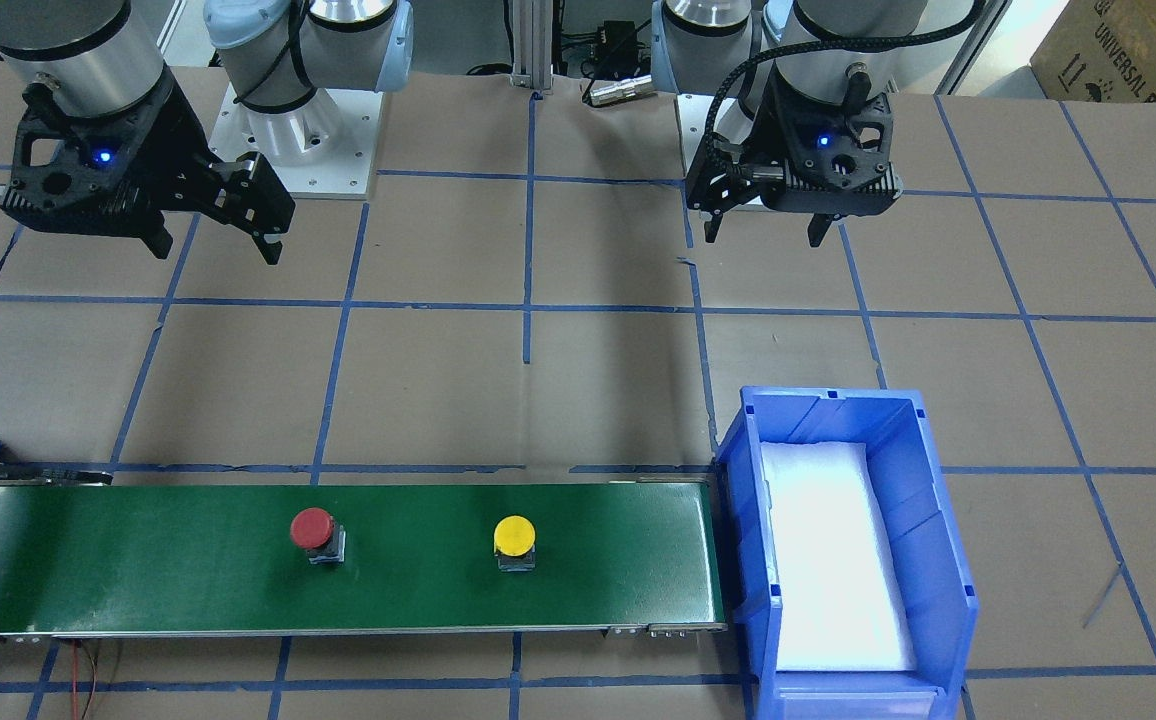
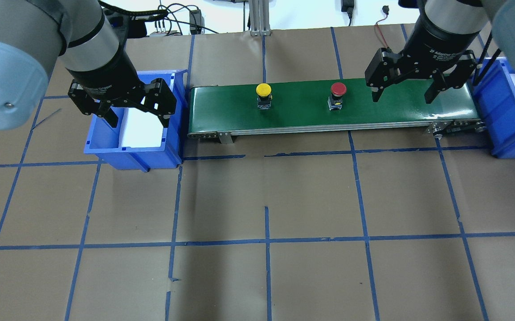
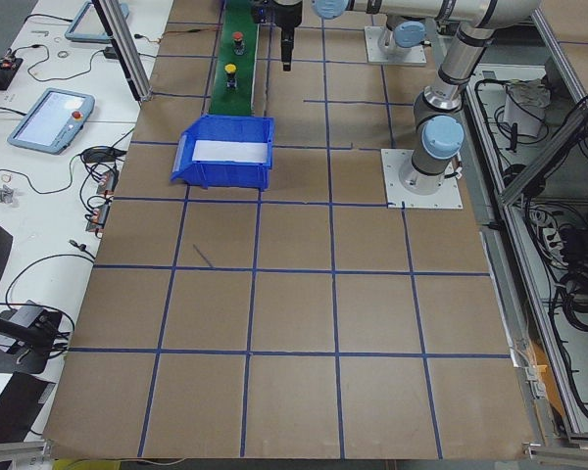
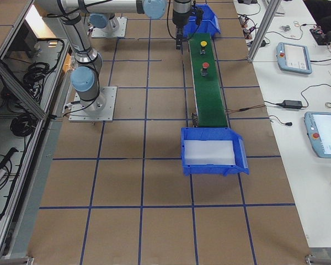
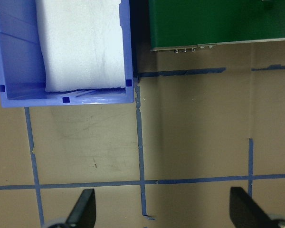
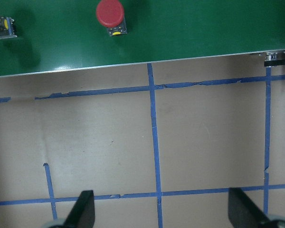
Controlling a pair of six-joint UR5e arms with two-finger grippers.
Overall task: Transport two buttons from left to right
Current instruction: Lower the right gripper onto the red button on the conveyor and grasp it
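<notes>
Overhead exterior: red button (image 2: 338,89) and yellow button (image 2: 263,90) stood on belt (image 2: 395,109) along far edge of table (image 2: 311,200), probably riding right. Both jaws hung spread, empty; right one likely waiting to catch.

The left hand (image 2: 139,120) and the right hand (image 2: 402,98) both hang up high, pointing down, fingers wide apart.

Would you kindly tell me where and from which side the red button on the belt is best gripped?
Probably by its round cap, from straight above. The red button stands upright on the green belt, cap topmost and wider than the body beneath, the yellow button well apart. The open right gripper is nearest it.
</notes>
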